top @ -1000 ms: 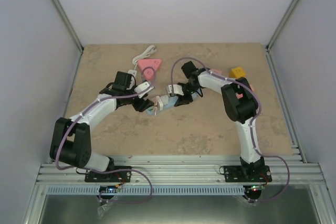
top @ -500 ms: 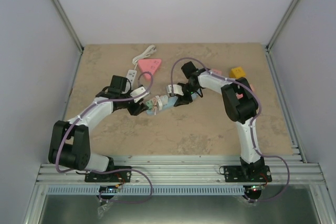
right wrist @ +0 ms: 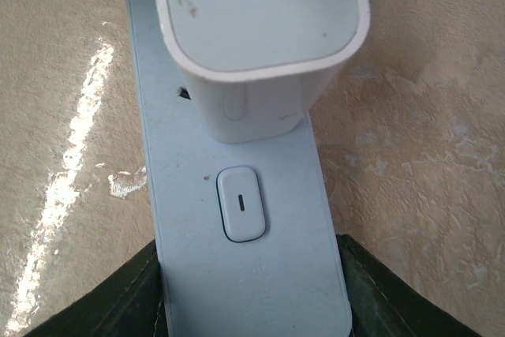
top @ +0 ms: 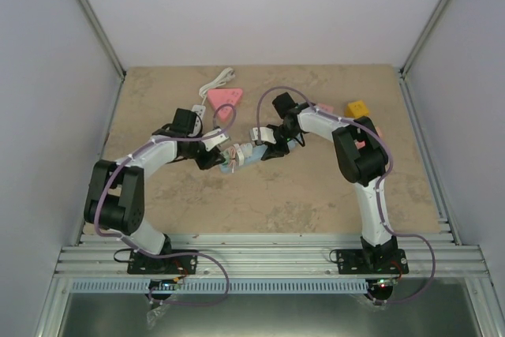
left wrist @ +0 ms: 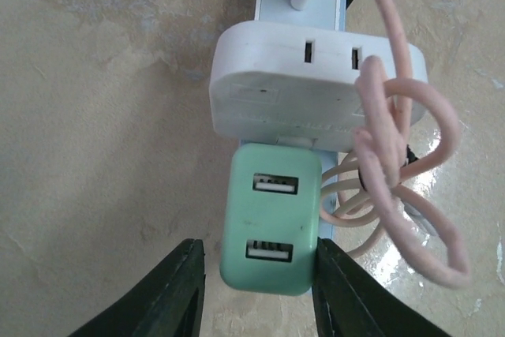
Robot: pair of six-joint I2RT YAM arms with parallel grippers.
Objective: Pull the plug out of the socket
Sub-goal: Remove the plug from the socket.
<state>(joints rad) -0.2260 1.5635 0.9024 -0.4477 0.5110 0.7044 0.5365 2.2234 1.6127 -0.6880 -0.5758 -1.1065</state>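
Observation:
A light blue power strip (top: 241, 154) lies mid-table between both grippers. My right gripper (right wrist: 252, 297) is shut on the strip's (right wrist: 237, 274) end, one finger on each long side, just below its switch (right wrist: 241, 204) and a white plug (right wrist: 252, 29). In the left wrist view a green USB plug (left wrist: 272, 226) sits in the strip below a white adapter (left wrist: 316, 76). My left gripper (left wrist: 256, 293) is open and straddles the green plug. Its right finger touches the plug and its left finger stands a small gap off. A coiled pink cable (left wrist: 394, 187) lies beside them.
A pink triangle (top: 225, 99) and a white cable (top: 217, 80) lie at the back left of the table. A yellow block (top: 357, 108) sits at the back right, behind the right arm. Grey walls enclose the table on three sides.
My left arm came down a little toward the strip, its elbow moving farther from the base. The right arm and the strip have not moved.

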